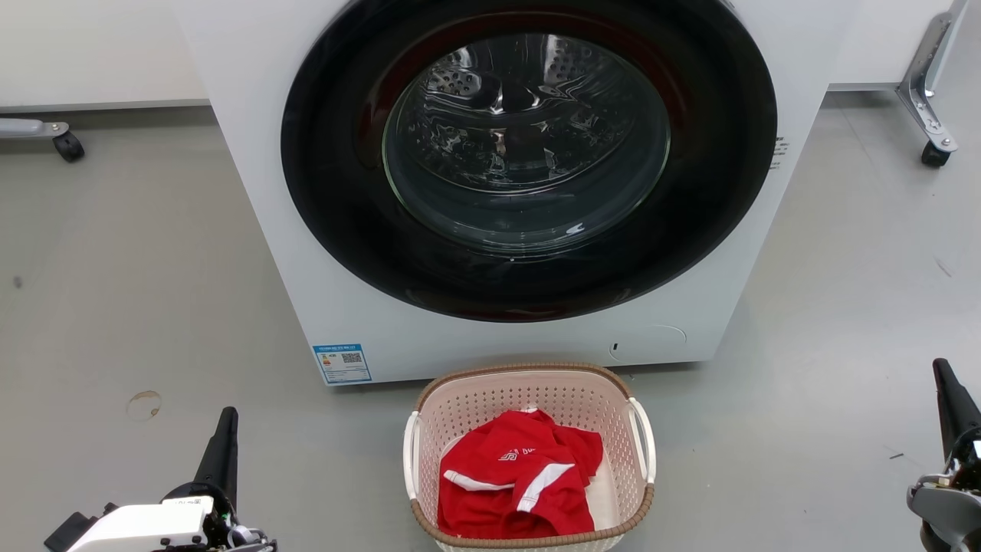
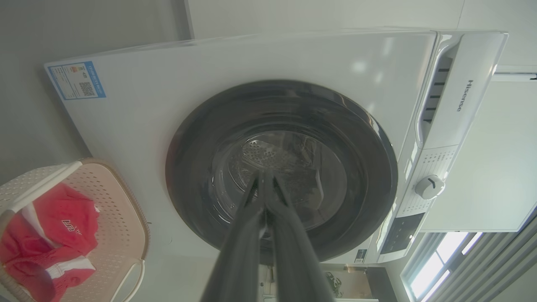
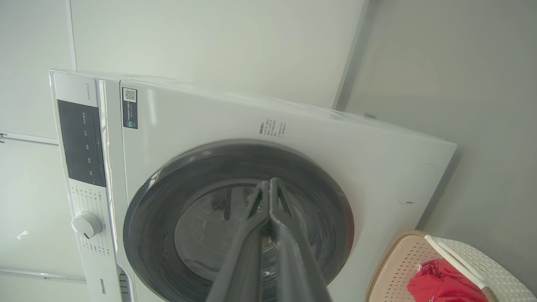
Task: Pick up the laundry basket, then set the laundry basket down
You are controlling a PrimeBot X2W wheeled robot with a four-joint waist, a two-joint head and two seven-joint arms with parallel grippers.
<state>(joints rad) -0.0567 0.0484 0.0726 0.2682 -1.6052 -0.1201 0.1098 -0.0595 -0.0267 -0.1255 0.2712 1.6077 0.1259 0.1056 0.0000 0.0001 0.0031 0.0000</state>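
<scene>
The laundry basket [image 1: 613, 399], pale pink-cream with a brown woven rim and white side handles, stands on the grey floor just in front of the washer, holding a red garment [image 1: 517, 483]. It also shows in the left wrist view as the basket [image 2: 113, 209] at lower left and in the right wrist view as the basket [image 3: 394, 268] at lower right. My left gripper [image 1: 227, 418] is shut and empty, well left of the basket. My right gripper [image 1: 941, 369] is shut and empty, far right of it. Both point toward the washer, as the left gripper [image 2: 264, 176] and right gripper [image 3: 268, 182] show.
A white front-loading washer [image 1: 276, 230] with a closed dark round door [image 1: 529, 153] stands right behind the basket. A caster [image 1: 67, 146] sits at far left and a metal leg with a caster [image 1: 931, 115] at far right. Grey floor spreads on both sides.
</scene>
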